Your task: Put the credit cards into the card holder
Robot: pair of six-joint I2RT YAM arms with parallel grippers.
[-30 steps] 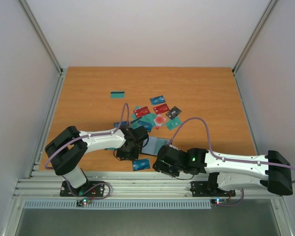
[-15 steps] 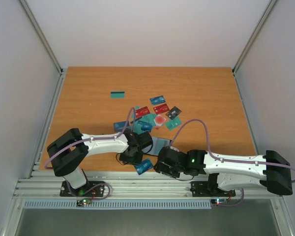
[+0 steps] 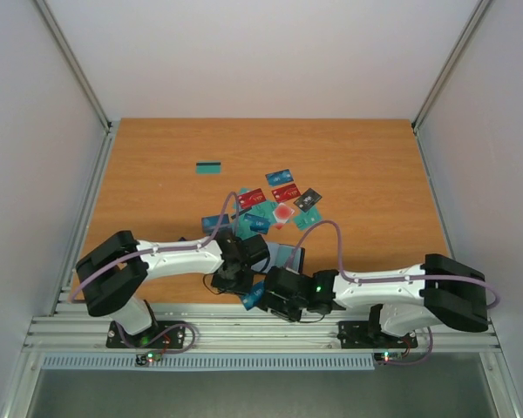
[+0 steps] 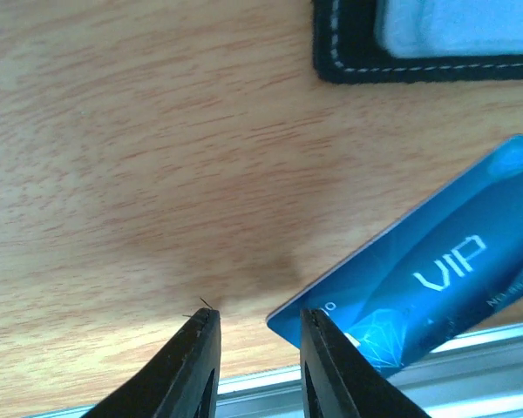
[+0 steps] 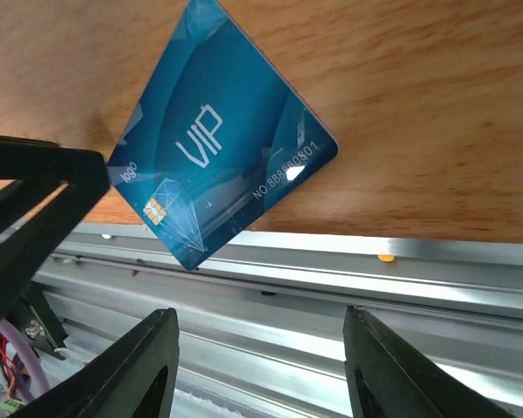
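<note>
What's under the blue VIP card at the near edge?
The blue VIP card overlaps wooden table and, at its near corner, the metal rail; anything directly beneath is covered.

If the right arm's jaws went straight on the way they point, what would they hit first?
Probably the blue VIP card, which juts over the table edge, though depth is unclear.

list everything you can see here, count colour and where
vip card: one, blue, table's near edge, overhanging the rail
card holder: one, black with pale lining, just beyond the vip card
card cluster: several overlapping, exact count unclear, teal, blue, red, dark grey, mid-table
lone card: one, teal, apart at far left
table: one, brown wood
rail: silver metal, along the near edge
left tool: black, open, beside the vip card's corner
right tool: black, open, empty, over the rail
</note>
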